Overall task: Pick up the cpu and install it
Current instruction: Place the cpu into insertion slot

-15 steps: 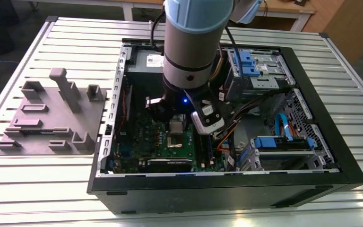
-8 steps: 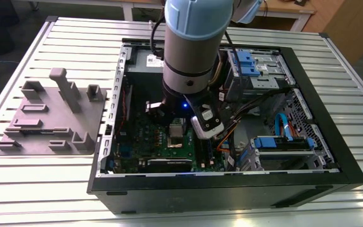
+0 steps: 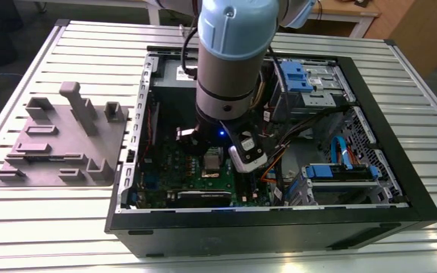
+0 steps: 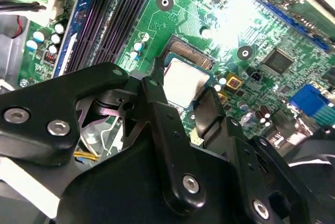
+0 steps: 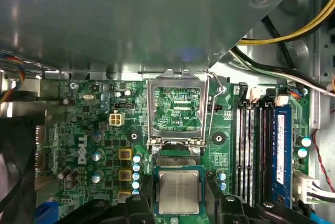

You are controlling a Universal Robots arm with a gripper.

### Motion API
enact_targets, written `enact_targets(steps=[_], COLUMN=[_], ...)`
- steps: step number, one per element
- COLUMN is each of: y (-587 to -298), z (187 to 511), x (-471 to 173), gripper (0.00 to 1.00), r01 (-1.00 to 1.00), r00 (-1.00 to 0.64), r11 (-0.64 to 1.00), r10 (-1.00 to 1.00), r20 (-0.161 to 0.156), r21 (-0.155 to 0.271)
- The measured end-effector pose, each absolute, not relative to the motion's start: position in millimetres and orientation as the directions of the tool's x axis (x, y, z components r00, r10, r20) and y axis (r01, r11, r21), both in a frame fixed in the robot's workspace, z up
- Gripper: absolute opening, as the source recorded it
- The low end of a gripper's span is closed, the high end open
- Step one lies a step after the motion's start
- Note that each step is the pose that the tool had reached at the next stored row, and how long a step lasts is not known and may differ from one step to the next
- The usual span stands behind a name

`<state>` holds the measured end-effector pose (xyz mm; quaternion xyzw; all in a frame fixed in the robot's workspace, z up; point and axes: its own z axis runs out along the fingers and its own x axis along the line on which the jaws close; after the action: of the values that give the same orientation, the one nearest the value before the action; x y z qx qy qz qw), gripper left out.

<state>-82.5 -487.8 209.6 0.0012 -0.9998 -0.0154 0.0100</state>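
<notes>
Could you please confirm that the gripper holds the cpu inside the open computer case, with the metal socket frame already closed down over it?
Not quite. The socket frame is not closed over the cpu. It is swung open beside it, and green board shows through its window in the first wrist view. The gripper does hold the cpu inside the open computer case.

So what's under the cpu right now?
The cpu lies over the socket on the motherboard. Only a strip of its contacts shows past one edge; the cpu covers the rest, so I cannot tell whether it is seated.
</notes>
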Motion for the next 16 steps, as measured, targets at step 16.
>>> enact_targets(steps=[16], y=[-487.9], z=[195.5], x=[-84.6], gripper=[0.47], r01=[-0.001], r00=[-1.0], r11=[1.0], r10=[-0.001], r20=[0.021], r21=[0.031])
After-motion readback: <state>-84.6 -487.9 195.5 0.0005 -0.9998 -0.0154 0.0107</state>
